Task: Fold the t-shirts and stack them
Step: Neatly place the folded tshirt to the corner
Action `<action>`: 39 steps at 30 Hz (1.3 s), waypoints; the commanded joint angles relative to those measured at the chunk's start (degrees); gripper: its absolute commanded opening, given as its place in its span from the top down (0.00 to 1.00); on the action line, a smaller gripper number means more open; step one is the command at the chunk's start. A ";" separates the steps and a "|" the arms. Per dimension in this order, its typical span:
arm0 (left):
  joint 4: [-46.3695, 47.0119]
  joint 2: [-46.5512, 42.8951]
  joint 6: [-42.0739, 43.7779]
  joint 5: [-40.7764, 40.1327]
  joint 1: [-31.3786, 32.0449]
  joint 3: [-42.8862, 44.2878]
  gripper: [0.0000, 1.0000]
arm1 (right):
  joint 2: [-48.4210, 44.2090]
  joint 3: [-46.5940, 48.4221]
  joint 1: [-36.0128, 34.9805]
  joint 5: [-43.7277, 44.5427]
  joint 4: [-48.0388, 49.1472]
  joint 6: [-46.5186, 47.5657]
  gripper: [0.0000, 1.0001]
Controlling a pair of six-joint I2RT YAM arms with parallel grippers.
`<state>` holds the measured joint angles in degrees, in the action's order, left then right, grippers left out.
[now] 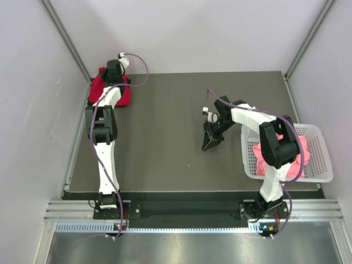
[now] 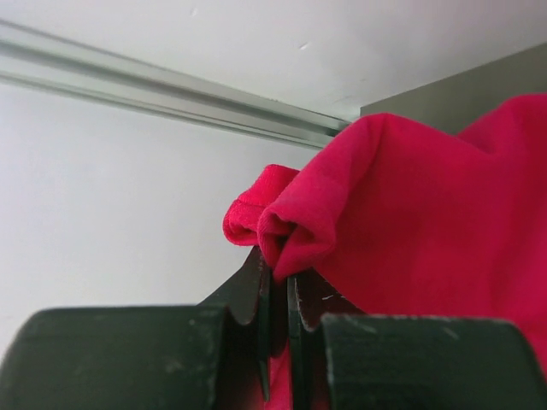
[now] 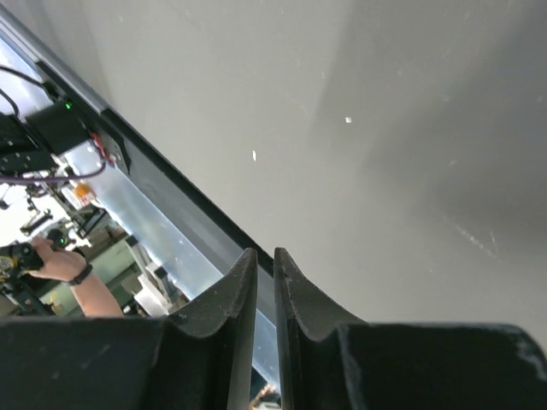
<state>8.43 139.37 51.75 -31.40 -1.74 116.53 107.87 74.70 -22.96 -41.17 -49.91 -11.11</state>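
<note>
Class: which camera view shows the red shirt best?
Left wrist: the red shirt shows large and close, with a fold pinched in the left gripper. The top view shows it small, partly hidden under the left arm at the far corner. The right wrist view shows none of it.

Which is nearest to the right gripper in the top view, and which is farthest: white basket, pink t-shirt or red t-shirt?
1. The white basket, just right of the right gripper; its left wall is closest.
2. The pink t-shirt, inside that basket, slightly farther.
3. The red t-shirt, at the far left.
</note>
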 commanded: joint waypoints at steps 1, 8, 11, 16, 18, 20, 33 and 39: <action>6.08 1.87 -4.89 1.78 -2.30 4.23 1.00 | 0.58 3.70 0.55 0.38 -0.28 -1.36 0.85; 6.95 3.36 -10.25 1.34 -4.67 6.77 0.74 | 1.28 5.72 0.46 0.83 0.25 -4.44 0.85; 6.43 3.54 -14.55 0.98 -5.29 9.94 0.51 | 0.32 5.72 0.28 1.09 0.43 -5.06 0.85; 1.26 0.38 -22.11 2.66 -3.28 10.39 0.17 | -2.75 5.29 0.28 2.85 0.25 -4.79 0.85; 0.54 -2.69 -22.39 1.61 -1.53 8.55 0.11 | -4.51 4.67 0.28 3.46 0.25 -4.71 0.85; -1.91 -6.63 -24.92 2.03 0.41 5.12 0.09 | -6.61 3.62 0.37 3.98 0.34 -4.53 0.85; -15.53 -37.14 -47.57 9.33 28.51 -27.13 0.07 | -20.94 -5.43 0.90 10.40 4.47 -3.56 0.84; -14.24 -50.14 -68.49 20.31 39.59 -48.36 0.01 | -27.10 -10.17 0.99 12.95 7.45 -4.44 0.83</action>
<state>-5.06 94.61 -1.45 -16.53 35.94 76.55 85.01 66.52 -22.46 -30.65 -46.46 -15.25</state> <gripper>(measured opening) 0.987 0.164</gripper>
